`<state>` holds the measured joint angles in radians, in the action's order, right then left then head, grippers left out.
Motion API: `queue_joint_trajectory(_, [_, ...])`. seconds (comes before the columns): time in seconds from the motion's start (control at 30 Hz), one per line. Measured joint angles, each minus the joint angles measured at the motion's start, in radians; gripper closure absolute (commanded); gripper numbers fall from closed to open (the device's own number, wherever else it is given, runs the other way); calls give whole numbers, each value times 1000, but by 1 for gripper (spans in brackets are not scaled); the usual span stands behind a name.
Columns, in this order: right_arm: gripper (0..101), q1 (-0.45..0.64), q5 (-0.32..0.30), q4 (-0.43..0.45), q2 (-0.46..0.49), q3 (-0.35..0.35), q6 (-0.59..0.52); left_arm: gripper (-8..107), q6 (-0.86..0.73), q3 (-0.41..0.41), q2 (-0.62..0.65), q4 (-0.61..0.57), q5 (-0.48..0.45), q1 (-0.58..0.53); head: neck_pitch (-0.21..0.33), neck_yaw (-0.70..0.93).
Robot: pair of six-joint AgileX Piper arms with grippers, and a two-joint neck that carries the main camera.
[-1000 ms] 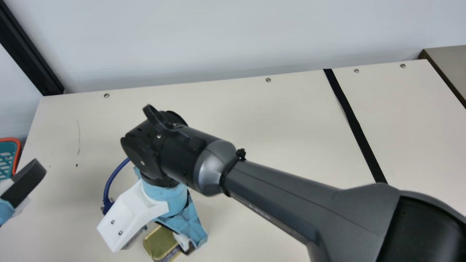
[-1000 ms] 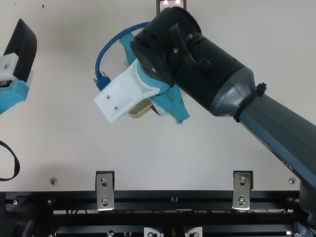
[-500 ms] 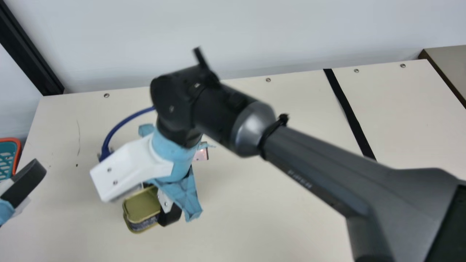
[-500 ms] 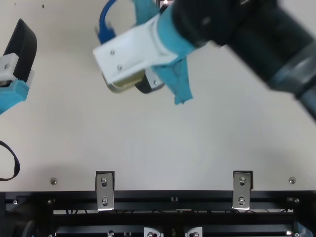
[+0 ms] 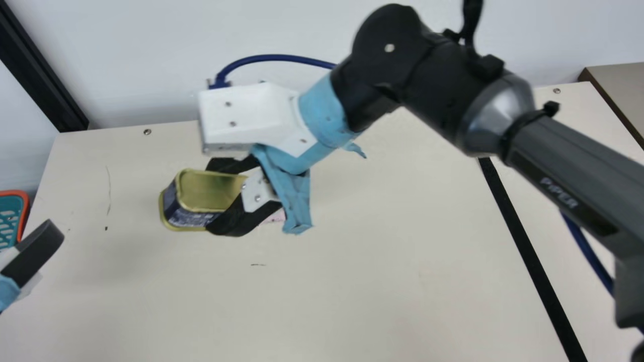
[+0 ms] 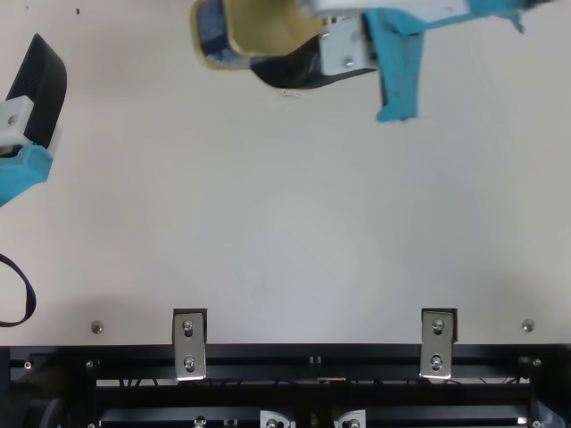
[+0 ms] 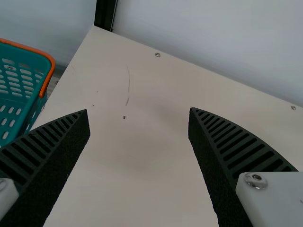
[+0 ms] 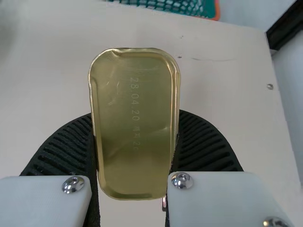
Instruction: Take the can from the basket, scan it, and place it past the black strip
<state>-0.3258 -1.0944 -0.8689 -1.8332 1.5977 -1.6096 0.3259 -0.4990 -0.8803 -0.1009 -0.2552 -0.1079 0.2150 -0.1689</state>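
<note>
The dark right arm (image 5: 578,161) has a silver collar (image 5: 497,111), pale blue wrist (image 5: 327,114), white housing (image 5: 254,113) and blue cable (image 5: 276,58).

Gold can (image 5: 204,193), rounded-rect. w/ dark sides, is held gold face up btwn R gripper's (image 5: 217,197) fingers above table (image 5: 352,281), teal basket (image 5: 10,206) w/ orange rim by its L edge, flat blk strip (image 5: 527,251) across its R part.

- Your can (image 8: 135,94) is glossy metal
- Your basket (image 7: 28,48) looks like smooth plastic
- Your surface (image 5: 352,281) looks smooth and matt
- Your black strip (image 5: 527,251) looks matt
</note>
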Motion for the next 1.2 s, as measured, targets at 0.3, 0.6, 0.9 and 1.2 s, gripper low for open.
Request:
queue_joint_trajectory(0.3, [101,131,40,-326,34,-240,-271,9,0,0,0,0,0,0,0,0])
queue_joint_trajectory(0.6, [101,197,30,-559,3,-369,-483,9,0,0,0,0,0,0,0,0])
queue_joint_trajectory(0.9, [101,212,39,-629,-69,-282,-485,9,0,0,0,0,0,0,0,0])
queue_joint_trajectory(1.2, [101,202,55,-636,-170,-209,-485,9,0,0,0,0,0,0,0,0])
